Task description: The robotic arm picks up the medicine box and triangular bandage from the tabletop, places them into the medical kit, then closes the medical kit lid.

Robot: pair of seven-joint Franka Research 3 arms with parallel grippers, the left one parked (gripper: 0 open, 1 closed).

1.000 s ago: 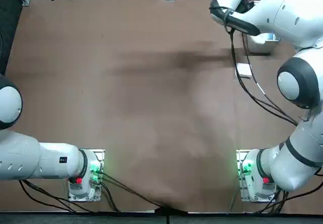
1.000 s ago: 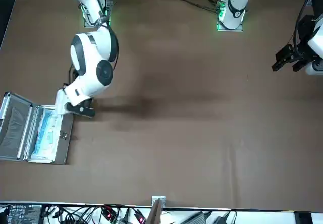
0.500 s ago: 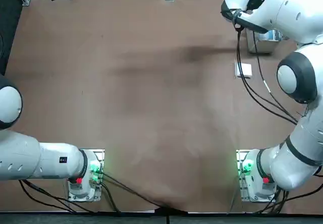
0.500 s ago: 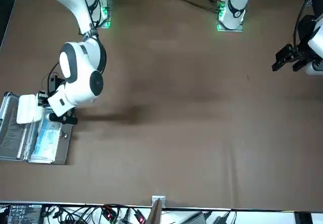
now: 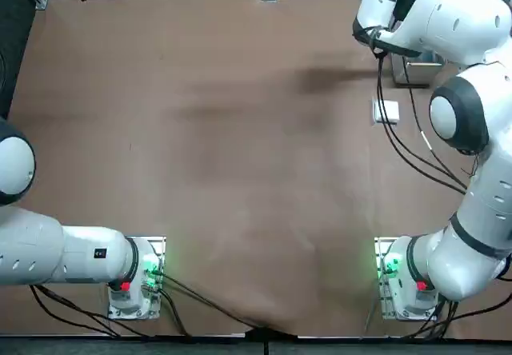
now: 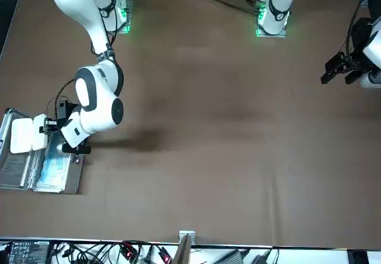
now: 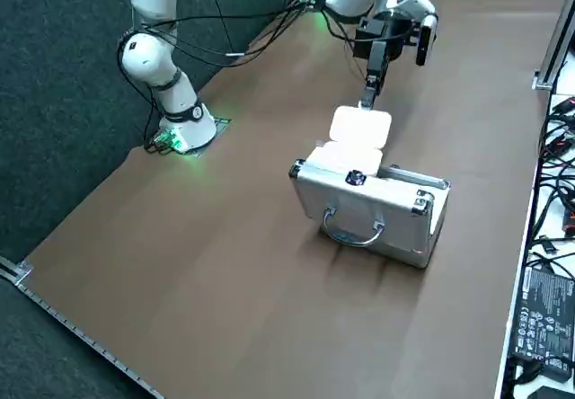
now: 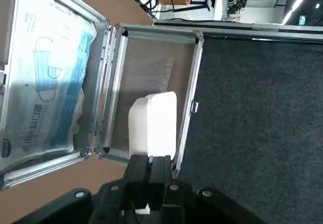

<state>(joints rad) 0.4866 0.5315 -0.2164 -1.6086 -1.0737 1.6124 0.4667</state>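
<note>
Hovering over the open medical kit (image 6: 70,179) at the far right edge of the bench (image 5: 240,171), the robotic arm (image 6: 98,91) is carrying the medicine box (image 8: 154,124). The pincer (image 8: 149,169) is clamping tight on one end of that hard white box, and the rest of it is sticking out beyond the fingertips.

From the wrist camera the box is hanging over the medical kit lid (image 8: 151,65), the opened half, not over the blue-lined tray beside it, so releasing now looks risky. By my reading, the arm should be sliding across the hinge until the box is sitting squarely above the tray, then lowering close before letting go, since a hard box may be rolling or catching on the metal rim.

Meanwhile the triangular bandage (image 5: 386,112) is lying on the bench near the kit, waiting for its turn, and the lid is standing open.
</note>
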